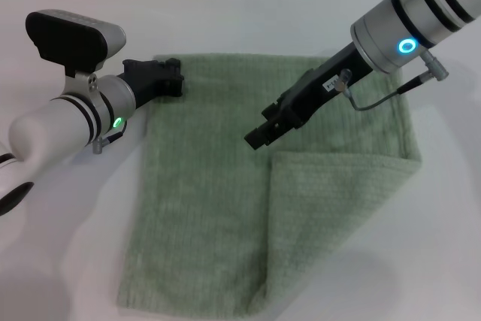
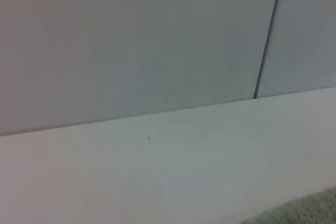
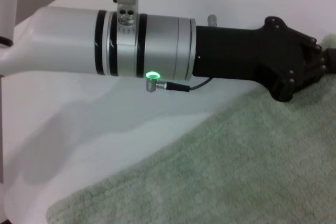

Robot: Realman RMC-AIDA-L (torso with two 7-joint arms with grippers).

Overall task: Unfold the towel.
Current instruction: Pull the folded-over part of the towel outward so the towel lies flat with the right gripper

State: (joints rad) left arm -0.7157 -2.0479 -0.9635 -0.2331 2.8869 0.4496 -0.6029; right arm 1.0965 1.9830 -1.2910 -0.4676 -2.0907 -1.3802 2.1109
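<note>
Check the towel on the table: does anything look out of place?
Yes. The towel is not flat: its near right corner is folded back over the cloth. The left end effector is at the far left corner.

The head view looks down on the towel (image 1: pixel 225 208), whose edges both close wrist views share.
</note>
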